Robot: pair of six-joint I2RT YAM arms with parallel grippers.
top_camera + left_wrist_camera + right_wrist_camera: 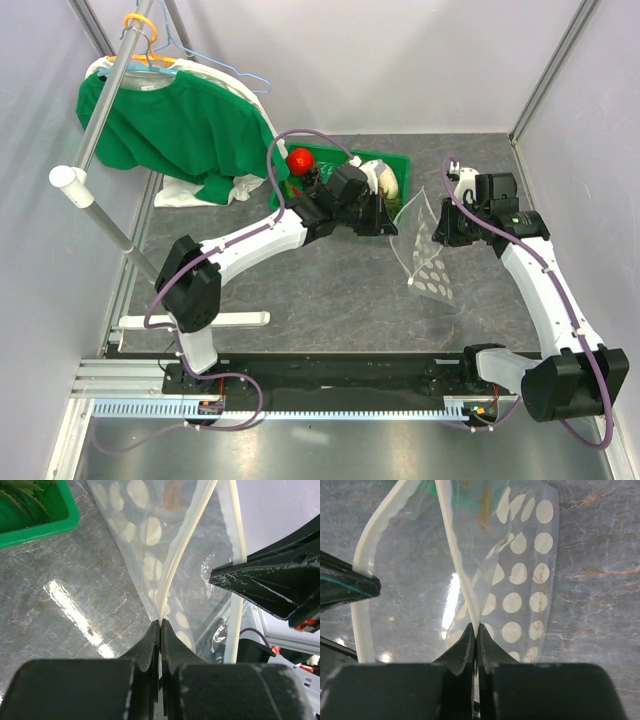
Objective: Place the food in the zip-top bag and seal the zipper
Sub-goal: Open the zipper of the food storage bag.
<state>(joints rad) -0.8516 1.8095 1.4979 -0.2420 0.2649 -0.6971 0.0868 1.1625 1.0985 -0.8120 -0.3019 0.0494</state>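
The clear, white-dotted zip-top bag (425,250) hangs above the table between both arms, its mouth pulled apart. My left gripper (160,622) is shut on one zipper strip (187,540) of the zip-top bag (145,535). My right gripper (476,626) is shut on the other zipper strip (451,540) of the bag (520,570). In the top view the left gripper (388,218) is at the bag's left edge and the right gripper (440,228) at its right edge. Food lies in the green tray (400,162): a red tomato (300,158) and a white vegetable (384,180).
A green shirt (180,125) hangs on a rail at the back left. The tray's corner (45,527) with green leaves shows beside the bag in the left wrist view. Grey walls close in the table on three sides.
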